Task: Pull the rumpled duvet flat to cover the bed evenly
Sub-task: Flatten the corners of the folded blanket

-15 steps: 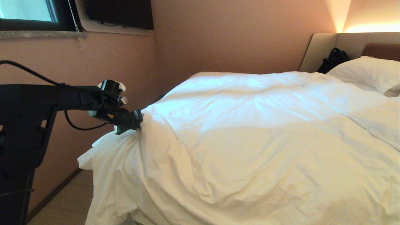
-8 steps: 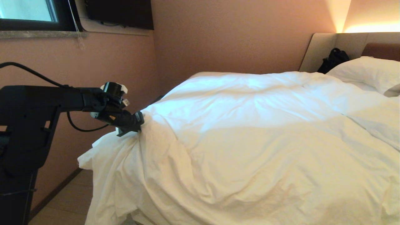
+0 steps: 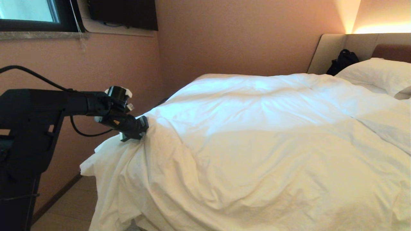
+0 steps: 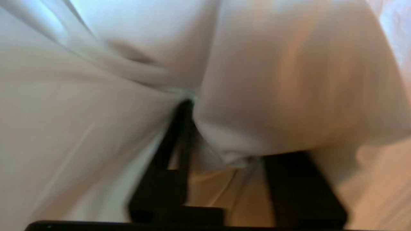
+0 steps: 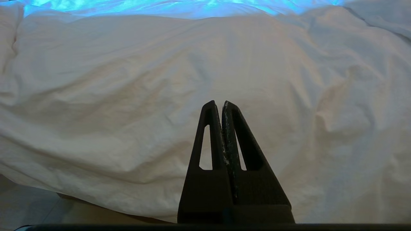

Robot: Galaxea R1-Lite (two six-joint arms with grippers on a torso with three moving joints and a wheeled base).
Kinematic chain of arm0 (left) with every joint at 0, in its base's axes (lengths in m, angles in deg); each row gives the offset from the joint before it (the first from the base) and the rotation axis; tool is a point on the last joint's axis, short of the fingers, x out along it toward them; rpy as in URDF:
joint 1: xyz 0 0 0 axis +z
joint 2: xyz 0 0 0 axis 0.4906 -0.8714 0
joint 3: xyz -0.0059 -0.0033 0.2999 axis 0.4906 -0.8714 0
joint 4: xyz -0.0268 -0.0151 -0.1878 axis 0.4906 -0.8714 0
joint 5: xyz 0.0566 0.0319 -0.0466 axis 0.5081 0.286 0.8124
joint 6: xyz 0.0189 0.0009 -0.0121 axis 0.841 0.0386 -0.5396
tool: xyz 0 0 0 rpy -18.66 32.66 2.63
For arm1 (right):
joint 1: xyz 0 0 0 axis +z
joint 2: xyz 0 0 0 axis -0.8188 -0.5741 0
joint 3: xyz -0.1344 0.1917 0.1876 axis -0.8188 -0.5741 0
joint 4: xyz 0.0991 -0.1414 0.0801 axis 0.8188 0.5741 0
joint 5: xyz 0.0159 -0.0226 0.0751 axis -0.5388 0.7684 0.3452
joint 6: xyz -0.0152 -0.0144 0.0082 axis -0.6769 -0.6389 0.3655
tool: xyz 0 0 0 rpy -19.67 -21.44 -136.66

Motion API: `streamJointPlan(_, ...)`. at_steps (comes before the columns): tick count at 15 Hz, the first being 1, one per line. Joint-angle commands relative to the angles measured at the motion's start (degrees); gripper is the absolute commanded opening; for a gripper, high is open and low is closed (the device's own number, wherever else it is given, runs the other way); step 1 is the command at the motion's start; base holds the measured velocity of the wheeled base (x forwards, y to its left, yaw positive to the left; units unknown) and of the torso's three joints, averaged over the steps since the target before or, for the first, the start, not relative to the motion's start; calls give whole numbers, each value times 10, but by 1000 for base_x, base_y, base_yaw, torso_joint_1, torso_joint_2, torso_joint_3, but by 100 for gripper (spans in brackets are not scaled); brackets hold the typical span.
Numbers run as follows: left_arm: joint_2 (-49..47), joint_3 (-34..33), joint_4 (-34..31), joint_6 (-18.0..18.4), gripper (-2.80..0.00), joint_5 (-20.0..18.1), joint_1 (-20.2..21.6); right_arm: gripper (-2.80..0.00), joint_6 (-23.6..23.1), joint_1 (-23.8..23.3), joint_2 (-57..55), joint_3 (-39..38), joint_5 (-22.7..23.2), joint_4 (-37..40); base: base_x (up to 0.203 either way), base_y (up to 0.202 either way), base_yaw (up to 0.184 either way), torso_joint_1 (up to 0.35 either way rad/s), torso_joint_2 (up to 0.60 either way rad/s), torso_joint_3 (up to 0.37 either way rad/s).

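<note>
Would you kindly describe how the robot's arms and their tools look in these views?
The left arm is matte black and boxy, with a black cable looping along it and a round black-and-white cap at the wrist. The left tool is black with flat fingers. The right tool is black too, its fingers tapered triangles with slot cut-outs and scuffed whitish inner edges.

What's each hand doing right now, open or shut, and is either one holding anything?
Left hand: open, fingers apart around a fold of the duvet.
Right hand: shut, holding nothing.
</note>
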Motion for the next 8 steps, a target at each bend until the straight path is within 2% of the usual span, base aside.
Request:
streamJointPlan(1, -1, 1, -5, -2, 0, -1, 0, -280, 0, 0, -1, 0, 0, 0, 0, 0, 0, 0, 0, 0)
streamJointPlan(8, 34, -1, -102, 0, 0, -1, -6, -280, 0, 0, -1, 0, 0, 0, 0, 0, 0, 0, 0, 0)
